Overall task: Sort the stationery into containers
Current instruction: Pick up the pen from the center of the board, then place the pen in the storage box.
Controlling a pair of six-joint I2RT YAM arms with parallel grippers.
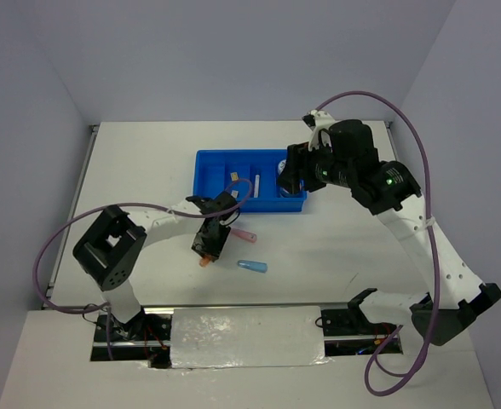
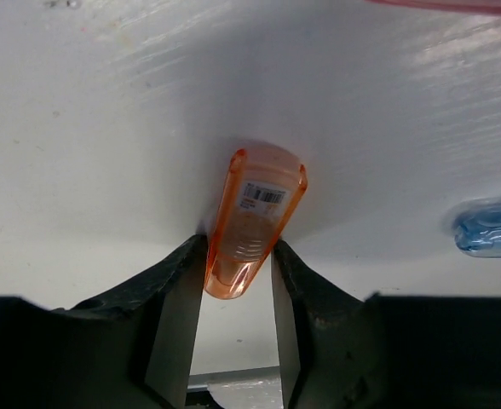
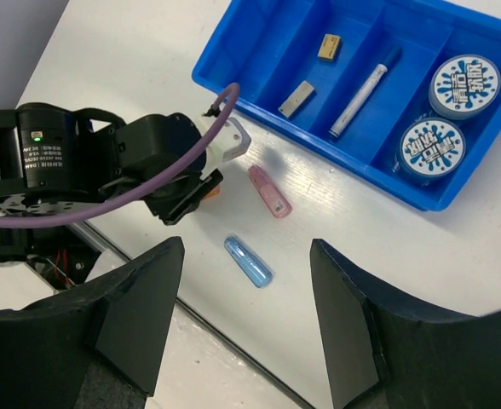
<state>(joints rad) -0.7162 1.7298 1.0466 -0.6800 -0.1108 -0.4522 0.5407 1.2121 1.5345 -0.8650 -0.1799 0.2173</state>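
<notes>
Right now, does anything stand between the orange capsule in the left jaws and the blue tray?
Nothing visible does. The pink capsule lies to the right of the path from the orange capsule to the blue tray; only the tray's near wall must be cleared.

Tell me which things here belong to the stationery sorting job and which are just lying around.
Job: blue tray, orange capsule, pink capsule, blue capsule, pen, two discs, tan block, whitish block.
Lying about: purple cables, silvery sheet by the arm bases.
</notes>
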